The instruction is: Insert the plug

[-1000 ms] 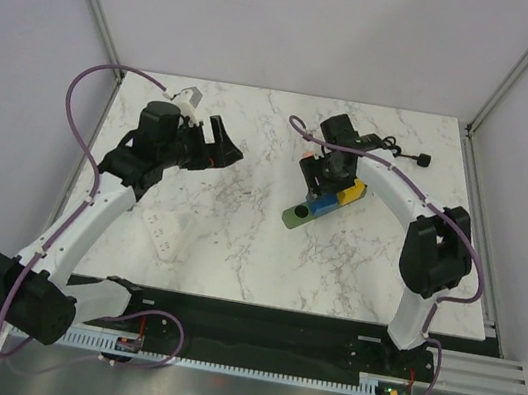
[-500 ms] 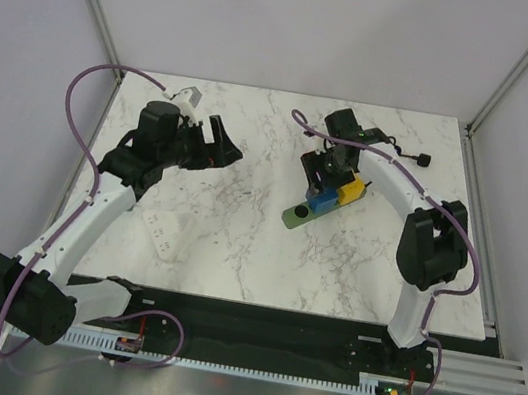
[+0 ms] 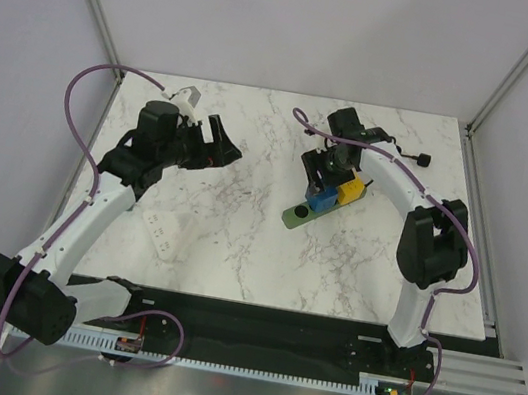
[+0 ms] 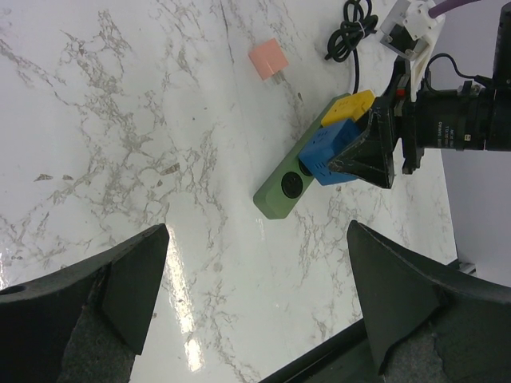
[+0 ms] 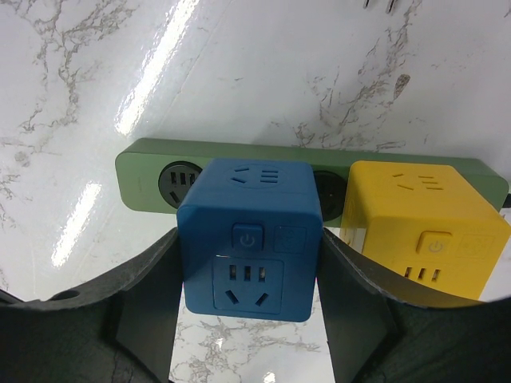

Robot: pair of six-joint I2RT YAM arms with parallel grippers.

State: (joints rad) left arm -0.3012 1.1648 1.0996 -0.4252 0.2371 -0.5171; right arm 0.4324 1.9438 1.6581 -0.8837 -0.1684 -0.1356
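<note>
My right gripper point(image 5: 249, 267) is shut on a blue cube plug point(image 5: 251, 231), its fingers pressed on both sides. The cube stands over the green power strip point(image 5: 148, 171), between an open socket on the left and a yellow cube plug point(image 5: 423, 219) seated on the right. Whether its pins are in a socket is hidden. From above, the blue plug point(image 3: 322, 201), the yellow plug point(image 3: 350, 192) and the strip point(image 3: 296, 215) lie at centre right under the right gripper point(image 3: 322, 182). My left gripper point(image 3: 224, 145) hangs open and empty to the left, well apart from the strip point(image 4: 279, 195).
A pink cube point(image 4: 267, 60) lies on the marble beyond the strip. A black coiled cable point(image 4: 351, 28) runs to the back right, with its end point(image 3: 422, 161) near the table's right edge. A white flat piece point(image 3: 162, 233) lies under the left arm.
The right wrist has shifted slightly toward the back right, with the blue plug still between its fingers. The left arm has not moved.
</note>
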